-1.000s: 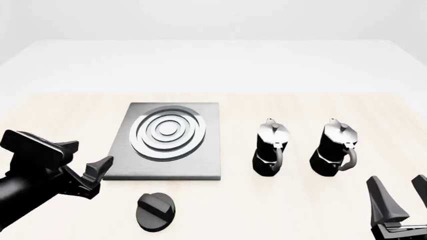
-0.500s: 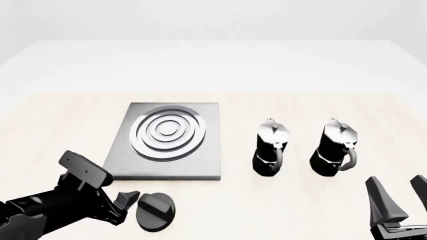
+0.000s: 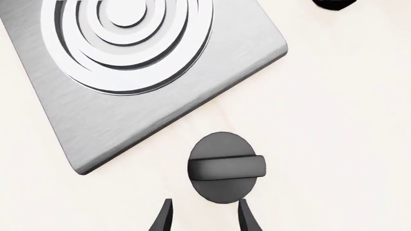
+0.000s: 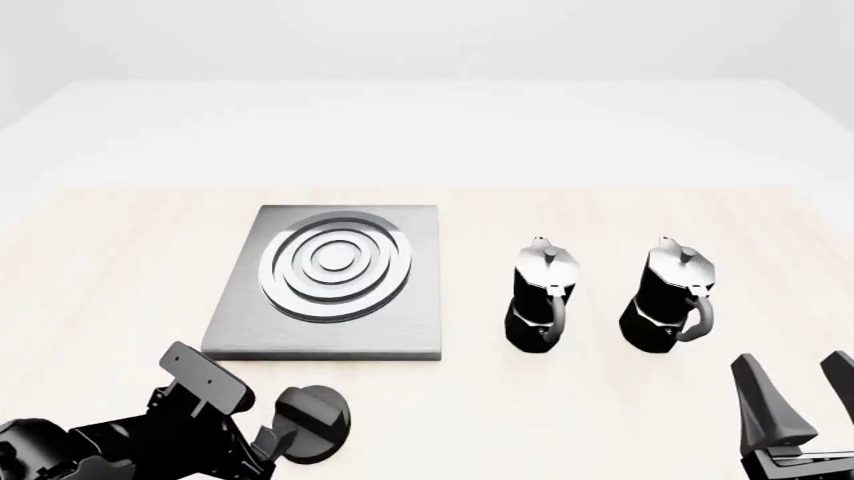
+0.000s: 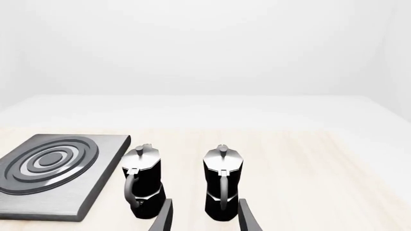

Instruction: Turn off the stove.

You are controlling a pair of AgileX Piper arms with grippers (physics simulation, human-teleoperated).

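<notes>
The knob [image 4: 312,425] is seen on the table just beyond the fingertips of the left claw [image 4: 274,443], between that claw and the near edge of the stove [image 4: 334,340]. In the left wrist view the knob [image 3: 226,167] is found directly ahead of the claw [image 3: 204,217], with its raised ridge lying across the line of the fingers; the two tips are spread, roughly as wide as the ridge is long, and nothing is held between them. The stove slab [image 3: 212,72] lies further ahead and off to one side, apart from the knob.

Over the last second the left arm has been brought down and in from a raised position beside the stove's left edge to a low one right at the knob. The approach is therefore judged nearly complete, though no contact with the knob can be confirmed and the knob has not been turned. A short advance seems to be needed, and the wrist will probably have to be rolled so that the ridge is caught between the fingers rather than lying across them.

The right claw [image 4: 801,400] has stayed where it was, spread and empty, with the two pots [image 5: 222,183] standing just ahead of it, well clear of the knob.
</notes>
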